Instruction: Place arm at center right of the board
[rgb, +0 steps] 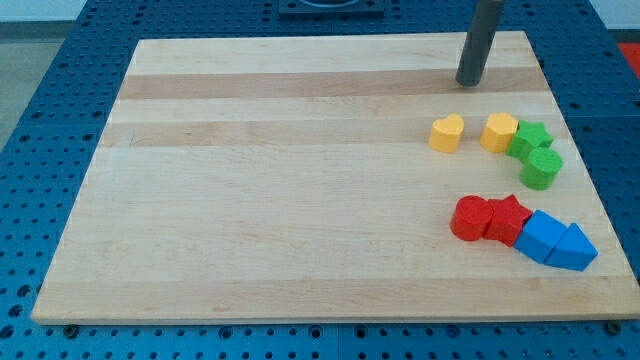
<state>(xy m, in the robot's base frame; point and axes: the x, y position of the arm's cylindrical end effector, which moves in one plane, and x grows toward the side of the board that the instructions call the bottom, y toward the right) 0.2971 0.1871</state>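
Above the yellow hexagonal block (499, 131), toward the view's top, you find my tip (468, 83) resting on the wooden board (280, 180), near its upper right corner. There is no hand on this arm, only the straight dark rod, so nothing is clasped or let go, and the tip touches no block.

Take that yellow hexagonal block as your landmark. The yellow heart block (447, 132) sits apart to its left. The green star block (530, 138) presses against its right side, and the green cylinder block (542, 168) lies just below and right of it, touching the star. Well below the landmark lies a second row: the red cylinder block (467, 218), the red star block (506, 219), the blue cube block (541, 235) and the blue triangular block (573, 248), each touching the next and slanting down toward the view's right. The blue counter (60, 100) surrounds the board.

Your target, the board's center right, lies in the bare band below the landmark and above the red and blue row. I judge the task partly done: the tip is already on the right-hand side but too high. What remains is a move toward the view's bottom and slightly right. The yellow and green blocks stand in that path, so you would likely need to skirt them or nudge them.
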